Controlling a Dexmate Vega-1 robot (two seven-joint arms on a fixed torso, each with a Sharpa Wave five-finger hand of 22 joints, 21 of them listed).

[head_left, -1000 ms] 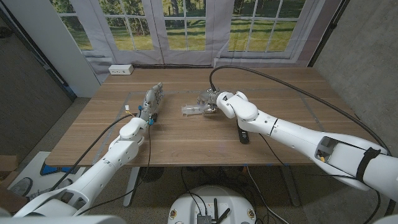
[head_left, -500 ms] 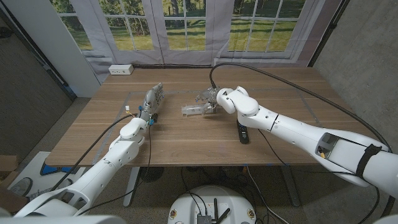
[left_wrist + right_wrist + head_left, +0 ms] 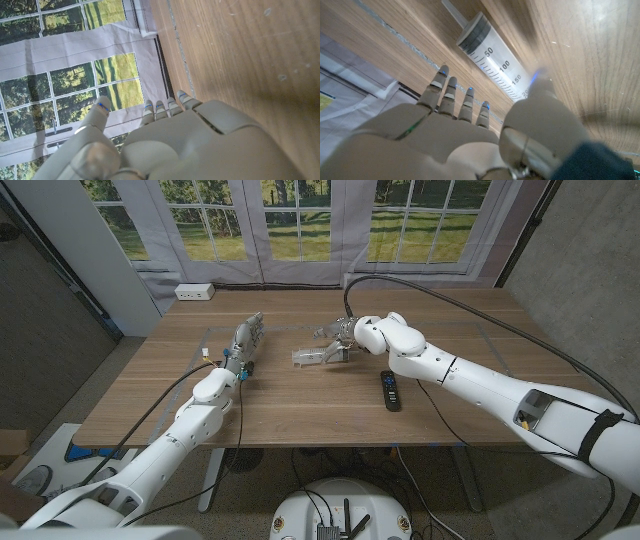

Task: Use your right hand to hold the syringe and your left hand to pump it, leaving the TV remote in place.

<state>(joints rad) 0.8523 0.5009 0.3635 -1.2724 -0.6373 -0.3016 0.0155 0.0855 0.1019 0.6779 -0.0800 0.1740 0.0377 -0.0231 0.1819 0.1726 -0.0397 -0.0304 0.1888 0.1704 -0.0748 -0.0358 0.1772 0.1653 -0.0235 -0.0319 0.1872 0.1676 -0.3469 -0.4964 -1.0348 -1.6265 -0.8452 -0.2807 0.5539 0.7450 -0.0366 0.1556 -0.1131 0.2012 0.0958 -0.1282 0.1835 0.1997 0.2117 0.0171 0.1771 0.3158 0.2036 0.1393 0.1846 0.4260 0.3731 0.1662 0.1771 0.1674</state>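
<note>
A: Nearest on the surface (image 3: 300, 405) is the remote (image 3: 390, 390), lying beside the right forearm and well apart from the syringe (image 3: 312, 355), so it should stay put

B: And the syringe itself?

A: Mid-surface, long axis running left to right. The right hand (image 3: 345, 338) is at its right end; the left hand (image 3: 246, 340) stands well apart off its left end, fingers together and level, holding nothing

B: Is the right hand gripping?

A: I judge not; it is opening. Its wrist view has the barrel (image 3: 492, 60) on the wood with the fingers (image 3: 455, 97) spread beside it and the thumb over the barrel's end; contact I cannot tell

B: What does the head view miss?

A: Those printed marks and the dark plunger seal; the wrist view misses the left hand's distance
</note>
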